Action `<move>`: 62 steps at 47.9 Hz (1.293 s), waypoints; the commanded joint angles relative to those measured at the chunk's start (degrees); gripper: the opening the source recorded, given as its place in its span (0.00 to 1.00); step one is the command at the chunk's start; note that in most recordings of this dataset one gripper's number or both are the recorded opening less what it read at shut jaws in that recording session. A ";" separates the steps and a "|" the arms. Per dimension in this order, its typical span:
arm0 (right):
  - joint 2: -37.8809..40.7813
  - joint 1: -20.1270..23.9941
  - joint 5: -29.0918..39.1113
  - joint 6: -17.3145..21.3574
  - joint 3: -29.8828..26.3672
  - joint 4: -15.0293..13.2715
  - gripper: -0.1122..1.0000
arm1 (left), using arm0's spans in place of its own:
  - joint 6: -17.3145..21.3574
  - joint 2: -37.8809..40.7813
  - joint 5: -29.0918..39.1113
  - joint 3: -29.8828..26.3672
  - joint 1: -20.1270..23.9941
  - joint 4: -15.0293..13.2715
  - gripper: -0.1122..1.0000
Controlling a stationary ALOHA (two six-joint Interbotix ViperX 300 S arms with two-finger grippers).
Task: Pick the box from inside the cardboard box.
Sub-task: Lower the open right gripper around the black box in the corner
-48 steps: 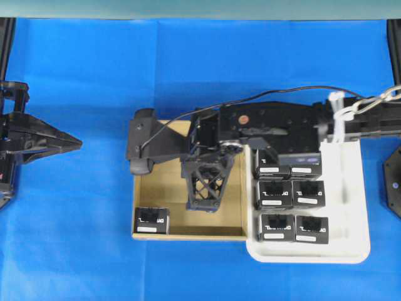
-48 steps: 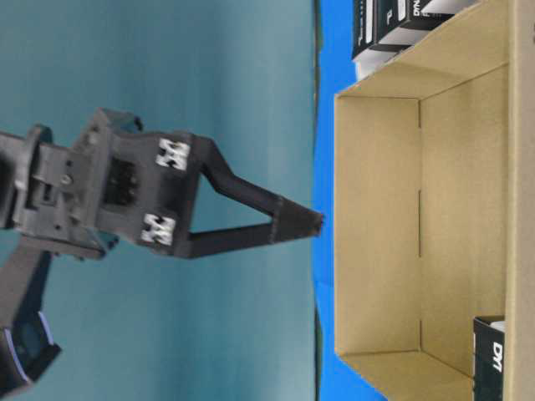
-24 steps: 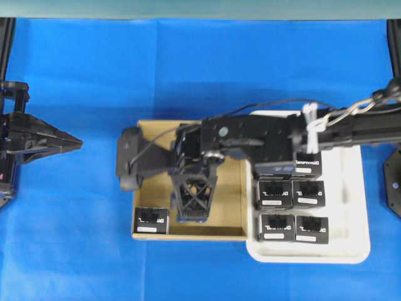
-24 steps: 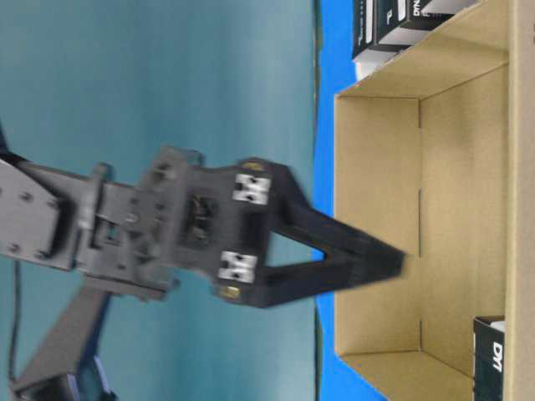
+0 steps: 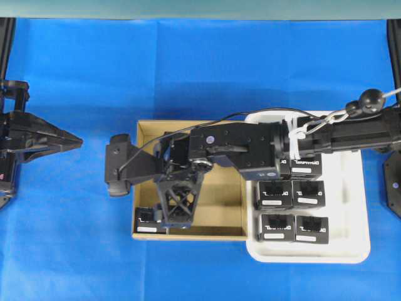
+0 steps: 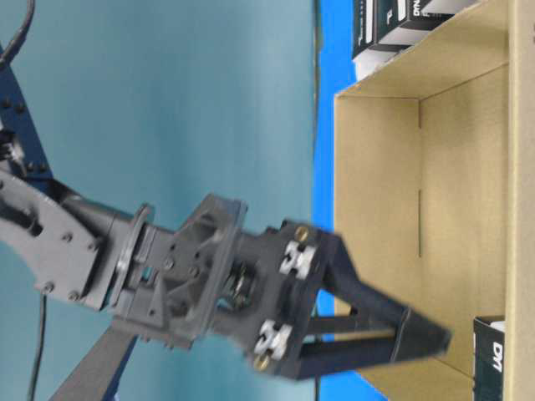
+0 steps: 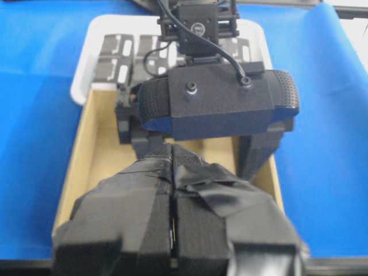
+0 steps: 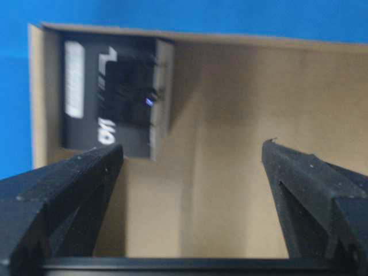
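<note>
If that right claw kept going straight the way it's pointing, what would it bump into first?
Probably the bare floor of the cardboard box. The open right gripper points into it, and the black box sits off to one side of its line, though depth is unclear.

One black box (image 5: 148, 219) in the cardboard box (image 5: 229, 207); six visible on one white tray (image 5: 351, 207).

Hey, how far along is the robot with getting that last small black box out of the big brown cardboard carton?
Done: six small black boxes sit in the white plastic tray. In hand: the right gripper, jaws open, hangs inside the brown cardboard carton, near the last black box in its corner, not touching it. Left: close on that box and lift it out. The left gripper waits shut, off to the side.
</note>
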 commanded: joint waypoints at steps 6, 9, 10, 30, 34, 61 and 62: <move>1.76 0.53 -0.35 0.00 -2.37 1.67 1.00 | -0.62 0.44 -0.26 -0.97 0.18 0.18 0.04; 2.37 0.70 -0.53 0.26 -2.64 1.85 1.00 | -0.70 0.44 -0.26 -0.97 0.18 0.09 0.04; 2.64 0.79 -0.53 0.35 -2.81 2.02 1.00 | -0.62 0.44 -0.26 -0.97 0.18 0.18 0.04; 5.27 1.05 -0.62 0.44 -5.89 3.25 1.00 | -0.70 0.44 -0.18 -0.88 0.26 0.18 0.04; 5.63 1.23 -0.53 0.44 -5.98 3.52 1.00 | -0.70 0.44 -0.26 -0.88 0.26 0.18 0.04; 6.94 1.76 -0.53 0.35 -5.71 4.22 1.00 | -0.88 0.35 -0.18 -0.53 0.35 0.18 0.04; 6.94 1.58 -0.53 0.35 -5.71 4.22 1.00 | -0.88 0.44 -0.26 -0.53 0.35 0.18 0.04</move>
